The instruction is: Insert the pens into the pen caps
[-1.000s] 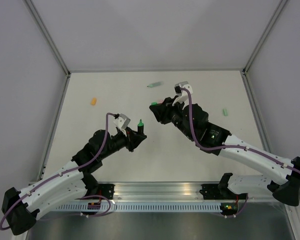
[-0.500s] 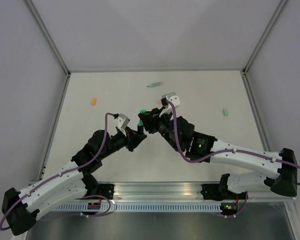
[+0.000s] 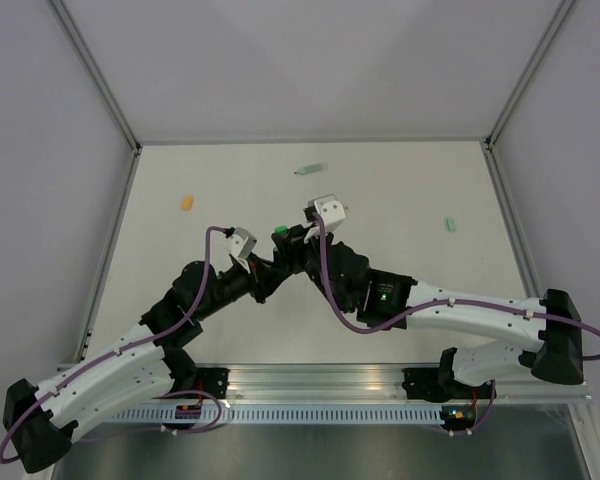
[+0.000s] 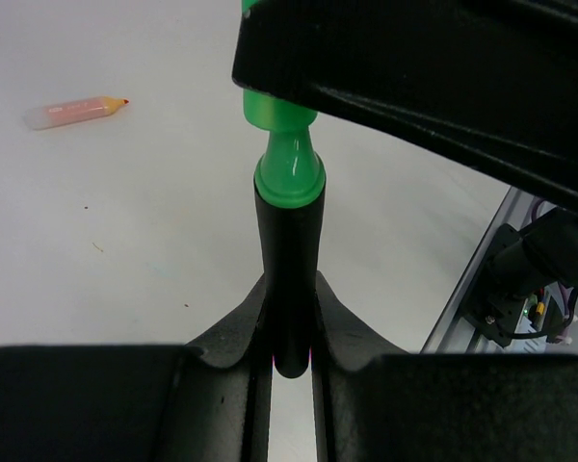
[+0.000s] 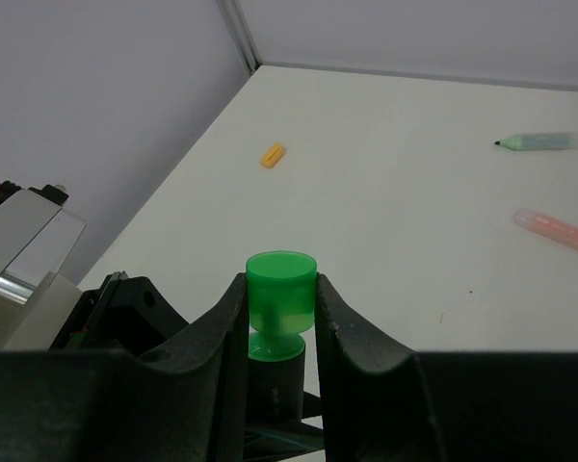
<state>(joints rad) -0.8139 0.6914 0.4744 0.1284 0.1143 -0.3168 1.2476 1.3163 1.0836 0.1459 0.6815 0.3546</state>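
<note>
Left gripper (image 4: 289, 332): fingers pressed in on the tail end of the black pen (image 4: 289, 241), barrel seated in the slot between them.

Pen's long axis runs upright, crosswise to the fingers, bright green nib end up.

Just past the nib: bright green cap (image 5: 281, 281), pinched across its sides by the right gripper (image 5: 281, 308), mouth facing the pen, closed end away. The two look in line. The nib seems only just in the mouth, with the green shoulder showing, so probably not seated.

Handling, by judgement: light, rigid, smooth plastic that is likely to slip or pivot under a push along its axis. The low grip on the barrel suits this and keeps the nib end free. The cap is best held by its walls, never over the mouth.

Farther out on the table (image 5: 414, 241), beyond both fingertips: salmon orange pen (image 4: 75, 110) lying flat, then mint pen (image 5: 544, 141), and orange cap (image 5: 272, 154) off toward the wall.
</note>
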